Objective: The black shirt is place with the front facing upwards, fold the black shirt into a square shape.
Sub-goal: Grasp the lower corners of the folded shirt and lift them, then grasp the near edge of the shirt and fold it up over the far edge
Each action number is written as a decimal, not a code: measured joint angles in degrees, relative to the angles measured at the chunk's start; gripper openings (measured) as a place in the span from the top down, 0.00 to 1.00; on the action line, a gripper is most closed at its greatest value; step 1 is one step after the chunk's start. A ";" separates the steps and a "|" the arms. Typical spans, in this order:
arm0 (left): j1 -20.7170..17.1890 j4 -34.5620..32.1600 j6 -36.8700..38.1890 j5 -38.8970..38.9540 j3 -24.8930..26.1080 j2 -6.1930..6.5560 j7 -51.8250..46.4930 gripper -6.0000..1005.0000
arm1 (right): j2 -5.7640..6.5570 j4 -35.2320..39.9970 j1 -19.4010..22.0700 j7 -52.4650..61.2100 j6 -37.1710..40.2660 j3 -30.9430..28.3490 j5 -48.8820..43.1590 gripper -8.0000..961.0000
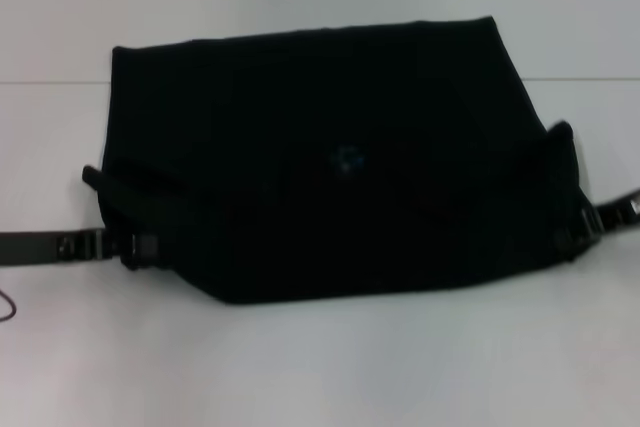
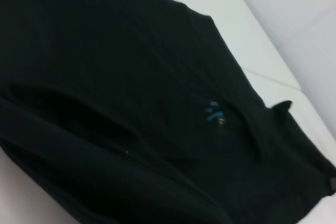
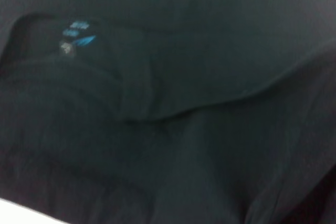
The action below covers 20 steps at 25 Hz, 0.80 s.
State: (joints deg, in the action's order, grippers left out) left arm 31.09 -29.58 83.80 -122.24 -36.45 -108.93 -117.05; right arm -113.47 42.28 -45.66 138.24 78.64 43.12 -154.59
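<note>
The black shirt (image 1: 300, 127) lies across the middle of the white table, partly folded into a broad block. Its small blue logo (image 1: 347, 157) faces up and also shows in the left wrist view (image 2: 214, 114) and the right wrist view (image 3: 79, 32). No white letters show. My left gripper (image 1: 125, 243) is at the shirt's near left corner, and a tip of cloth stands up just above it. My right gripper (image 1: 574, 231) is at the near right corner, where the cloth also peaks up. Both seem pinched on the shirt's edge, their fingers mostly lost against the black cloth.
The white table (image 1: 320, 367) shows bare in front of the shirt and behind it. A seam line (image 1: 50, 81) crosses the table at the back. A thin dark cable loop (image 1: 8, 307) lies at the left edge.
</note>
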 joint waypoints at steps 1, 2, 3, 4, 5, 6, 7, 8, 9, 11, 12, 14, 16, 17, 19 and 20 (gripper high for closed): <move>0.11 -0.06 2.25 -0.86 0.07 0.33 -0.85 0.96 | 0.11 0.53 0.36 -0.64 2.39 0.05 -0.04 0.92; 0.17 -0.10 3.73 -1.46 0.13 0.51 -1.48 0.96 | 0.19 0.97 0.71 -1.28 4.18 0.10 -0.06 0.92; 0.26 -0.18 5.86 -2.42 0.18 0.80 -2.35 0.96 | 0.29 1.35 1.16 -2.09 6.35 0.20 -0.13 0.92; 0.34 -0.29 8.28 -3.50 0.20 1.09 -3.29 0.96 | 0.35 1.73 1.67 -3.01 8.45 0.29 -0.19 0.92; 0.35 -0.32 10.03 -4.18 0.22 1.28 -3.87 0.96 | 0.35 1.98 2.26 -4.04 10.57 0.37 -0.33 0.92; 0.40 -0.35 12.33 -5.08 0.23 1.50 -4.40 0.96 | 0.36 2.18 2.81 -5.24 12.74 0.41 -0.44 0.92; 0.40 -0.38 14.37 -5.90 0.23 1.68 -4.71 0.96 | 0.36 2.29 3.38 -6.20 14.31 0.43 -0.49 0.92; 0.40 -0.39 15.73 -6.43 0.23 1.77 -4.83 0.96 | 0.35 2.34 4.07 -7.36 16.32 0.43 -0.52 0.92; 0.40 -0.43 17.50 -7.11 0.24 1.83 -4.93 0.96 | 0.30 2.38 4.84 -8.40 17.96 0.43 -0.53 0.92; 0.30 -0.46 20.54 -8.46 0.24 1.91 -4.97 0.96 | 0.18 2.41 6.25 -10.37 20.81 0.43 -0.54 0.92; 0.25 -0.48 21.71 -9.04 0.24 1.92 -4.98 0.96 | 0.17 2.43 7.09 -11.50 22.04 0.43 -0.54 0.92; 0.20 -0.48 23.97 -10.85 0.22 1.94 -4.99 0.96 | 0.27 2.45 8.54 -13.58 24.25 0.42 -0.54 0.92; 0.37 -0.48 26.41 -12.66 -0.09 1.93 -4.93 0.96 | 0.42 2.81 9.82 -15.15 25.92 0.41 -0.57 0.92; 0.47 -0.48 27.63 -13.34 -0.25 1.88 -4.80 0.96 | 0.49 3.25 10.62 -15.89 26.58 0.40 -0.59 0.92; 0.55 -0.47 28.42 -13.73 -0.41 1.79 -4.67 0.96 | 0.62 3.95 11.85 -17.22 27.57 0.19 -0.53 0.92; 0.58 -0.39 29.61 -14.21 -1.15 1.59 -4.45 0.96 | 0.69 3.91 12.27 -17.90 27.80 0.05 -0.43 0.92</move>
State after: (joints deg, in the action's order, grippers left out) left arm 31.67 -29.97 113.40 -136.45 -37.60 -107.34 -121.50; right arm -112.78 46.20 -33.39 120.33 106.45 43.17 -155.02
